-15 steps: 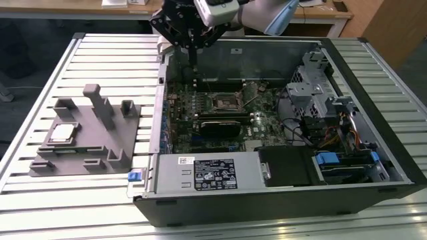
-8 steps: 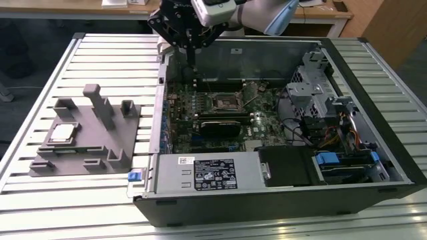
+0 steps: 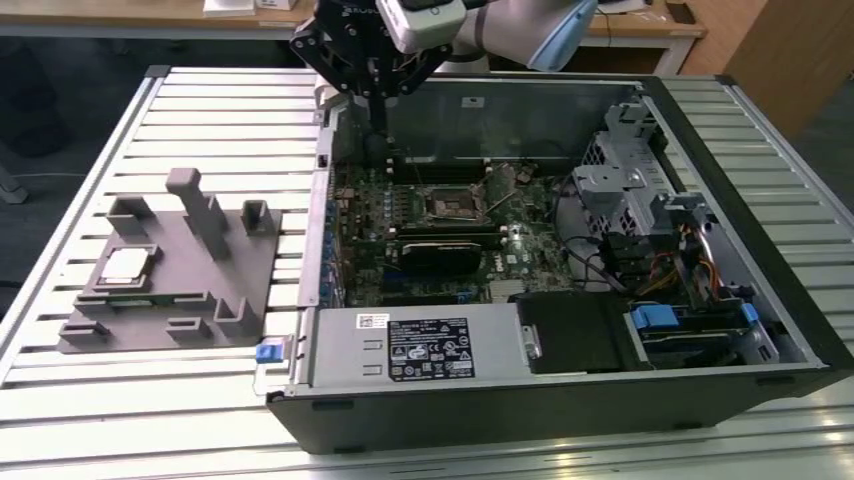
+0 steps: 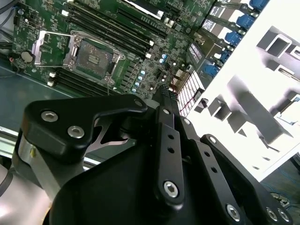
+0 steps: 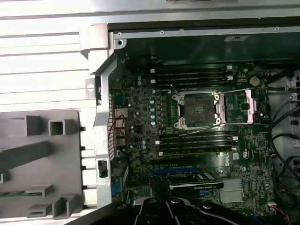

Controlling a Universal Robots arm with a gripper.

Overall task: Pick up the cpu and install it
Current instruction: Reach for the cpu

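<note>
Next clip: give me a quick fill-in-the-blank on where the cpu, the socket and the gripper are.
1. The cpu rests on the grey ___.
2. The dark socket holds ___ chip.
3. The gripper hangs over the open computer ___.
Missing words: tray; no; case.

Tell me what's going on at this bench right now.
A robot arm's end effector hangs over the open computer case, near the wall that faces the grey tray. The cpu lies on that tray at the exterior view's left, apart from the end effector and not yet picked up. The socket on the motherboard stands open and empty.
</note>
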